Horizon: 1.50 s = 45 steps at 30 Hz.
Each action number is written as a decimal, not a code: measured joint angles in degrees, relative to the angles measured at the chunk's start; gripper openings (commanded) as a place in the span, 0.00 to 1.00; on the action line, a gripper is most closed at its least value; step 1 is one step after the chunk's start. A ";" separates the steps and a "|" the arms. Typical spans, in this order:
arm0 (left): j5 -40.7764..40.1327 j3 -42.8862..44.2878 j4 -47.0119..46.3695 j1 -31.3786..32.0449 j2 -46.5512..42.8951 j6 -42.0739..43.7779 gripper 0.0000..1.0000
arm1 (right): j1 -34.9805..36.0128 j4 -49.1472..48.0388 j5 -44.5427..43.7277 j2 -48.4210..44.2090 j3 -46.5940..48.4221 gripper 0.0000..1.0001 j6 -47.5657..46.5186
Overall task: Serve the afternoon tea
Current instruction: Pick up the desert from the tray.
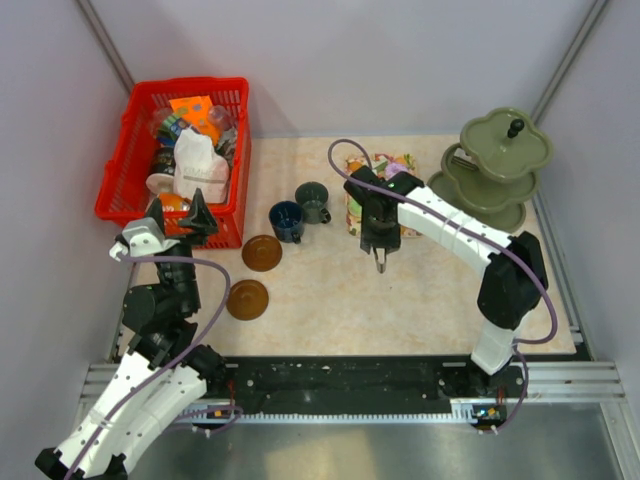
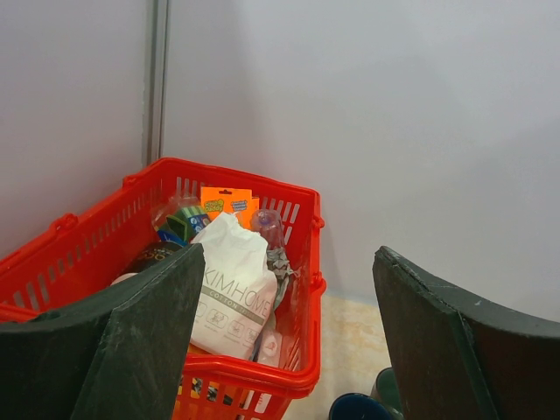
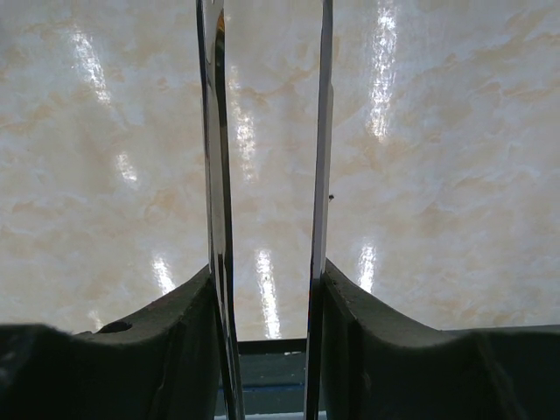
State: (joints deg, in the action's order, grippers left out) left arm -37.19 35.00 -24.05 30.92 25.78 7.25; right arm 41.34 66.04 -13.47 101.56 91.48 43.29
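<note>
Right hand with tongs, pastries just beyond

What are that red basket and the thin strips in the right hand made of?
The red basket looks like glossy moulded plastic: uniform colour, slotted walls. The thin tongs in the right hand look like polished metal: mirror-bright strips that catch the light.

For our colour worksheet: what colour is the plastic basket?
The basket is red, clearest in the top external view.

A lab test booth — plain grey panel walls, aluminium mounting rail.
</note>
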 measured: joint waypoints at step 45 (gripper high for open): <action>0.04 0.00 0.02 0.26 0.63 0.17 0.82 | -1.07 -4.09 -1.07 6.84 0.07 0.37 -1.18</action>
State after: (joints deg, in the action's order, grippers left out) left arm -37.15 35.00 -24.03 31.18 26.41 7.42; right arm 40.27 61.95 -14.55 108.40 91.55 42.11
